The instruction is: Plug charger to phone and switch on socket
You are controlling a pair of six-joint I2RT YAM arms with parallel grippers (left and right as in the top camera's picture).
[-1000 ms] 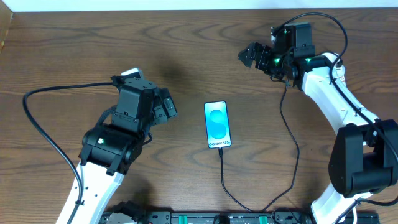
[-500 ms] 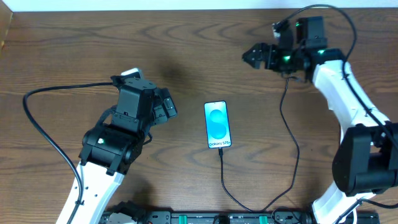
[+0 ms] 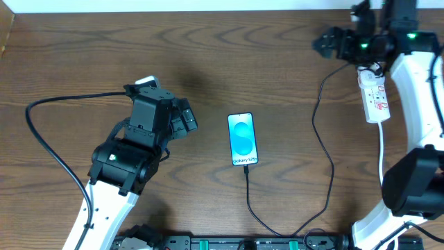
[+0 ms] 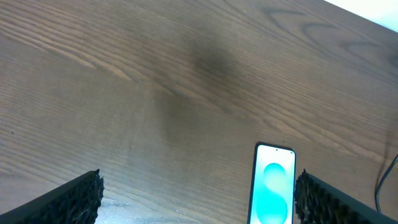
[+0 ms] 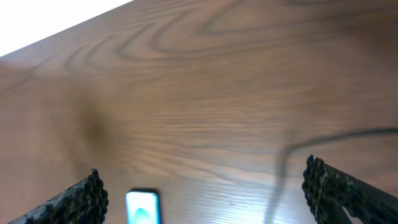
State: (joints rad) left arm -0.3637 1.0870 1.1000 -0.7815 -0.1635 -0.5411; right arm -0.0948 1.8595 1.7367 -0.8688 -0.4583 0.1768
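Overhead: phone [image 3: 241, 139] lies flat, screen lit, mid-worktop [image 3: 83, 48]. The charger [image 3: 326, 167] cable meets the phone's 6 o'clock edge, loops toward the near edge, then climbs to about 1 o'clock. Its far end passes under the right arm; I cannot tell whether it is plugged in. Socket [image 3: 373, 96] lies at 2 o'clock from the phone, partly under that arm. Left end effector [image 3: 186, 118] sits at the phone's 9 o'clock, fingers [image 4: 68, 199] spread, empty. Right end effector [image 3: 325, 43] sits at 1 o'clock, fingers [image 5: 74, 199] spread, empty.
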